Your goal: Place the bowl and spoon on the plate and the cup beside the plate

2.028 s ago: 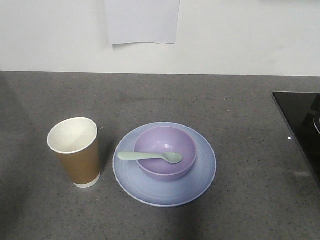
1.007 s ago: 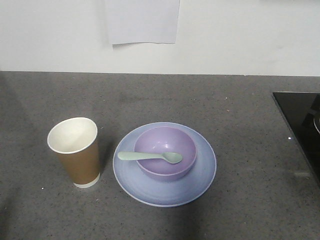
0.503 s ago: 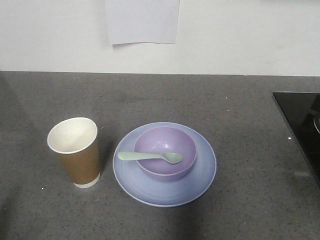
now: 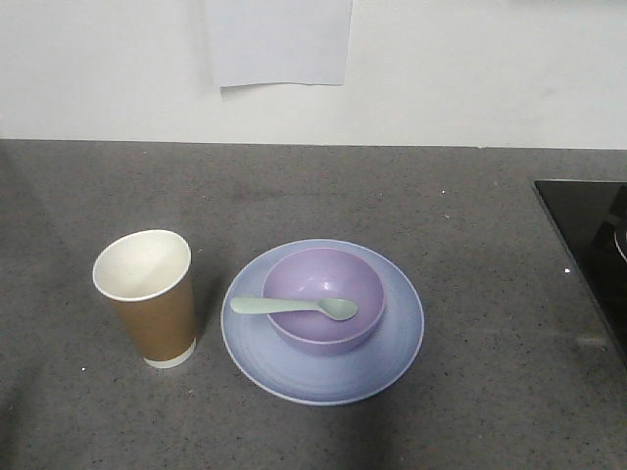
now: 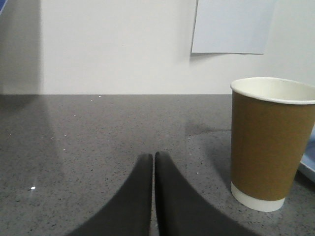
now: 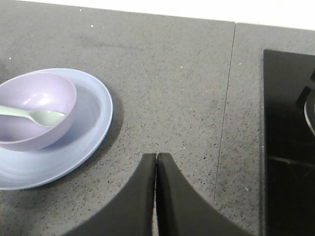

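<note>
On the dark grey speckled worktop [image 4: 470, 215] the plate [image 4: 392, 362] carries the bowl [image 4: 323, 338], set a little back of the plate's middle. The spoon [image 4: 294, 306] lies across the bowl, head inside toward the right, handle poking out over the left rim. The cup [image 4: 149, 299] stands upright just beside the plate on its left, apparently not touching it. The left gripper [image 5: 154, 160] has its jaws pressed together, holding nothing, near the cup. The right gripper [image 6: 156, 160] likewise has jaws together, empty, right of the plate.
</note>
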Available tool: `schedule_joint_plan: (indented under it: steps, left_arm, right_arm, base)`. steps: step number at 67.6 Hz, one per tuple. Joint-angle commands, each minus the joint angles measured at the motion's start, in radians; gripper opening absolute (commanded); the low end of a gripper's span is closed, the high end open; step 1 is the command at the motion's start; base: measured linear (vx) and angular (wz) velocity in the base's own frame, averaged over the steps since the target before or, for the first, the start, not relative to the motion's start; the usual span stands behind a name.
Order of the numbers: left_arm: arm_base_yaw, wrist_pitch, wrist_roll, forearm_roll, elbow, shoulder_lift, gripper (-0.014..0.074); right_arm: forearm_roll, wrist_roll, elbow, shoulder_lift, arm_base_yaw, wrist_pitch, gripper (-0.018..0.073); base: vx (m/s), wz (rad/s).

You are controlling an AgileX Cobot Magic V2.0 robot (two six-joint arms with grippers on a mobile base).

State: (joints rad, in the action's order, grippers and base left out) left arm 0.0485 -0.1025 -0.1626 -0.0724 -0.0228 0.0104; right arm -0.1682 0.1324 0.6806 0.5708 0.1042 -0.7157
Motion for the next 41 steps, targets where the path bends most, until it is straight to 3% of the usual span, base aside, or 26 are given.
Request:
schedule_joint_plan:
  steps: [1,2,9,28,41]
  left_arm:
    - [-0.001,0.083,-0.005,0.009,0.017,0.014,-0.0006]
    - [-0.001,0.083,-0.005,0.009,0.017,0.014,-0.0006]
    - [-0.001,0.083,-0.005,0.009,0.017,0.014,-0.0006]
    - [-0.001,0.083,-0.005,0.009,0.017,0.014,-0.0006]
    - [-0.001,0.083,-0.005,0.009,0.017,0.014,-0.0006]
  right_arm:
    - [0.03,0.005,0.025,-0.028,-0.006,0.077,-0.0011]
    - [0.076,-0.007,0.024,-0.074,-0.008,0.077,-0.0011]
    - [0.092,-0.021,-0.025,-0.125,-0.008,0.142,-0.0011]
    - [0.109,-0.074,-0.367,-0.31,-0.008,0.533,-0.0011]
    - [0.109,-0.101,-0.529,-0.434,-0.01,0.641,-0.0011]
  base:
    - [0.0,0.0]
    - [0.0,0.0]
    - [0.0,0.0]
    - [0.0,0.0]
    - [0.0,0.0]
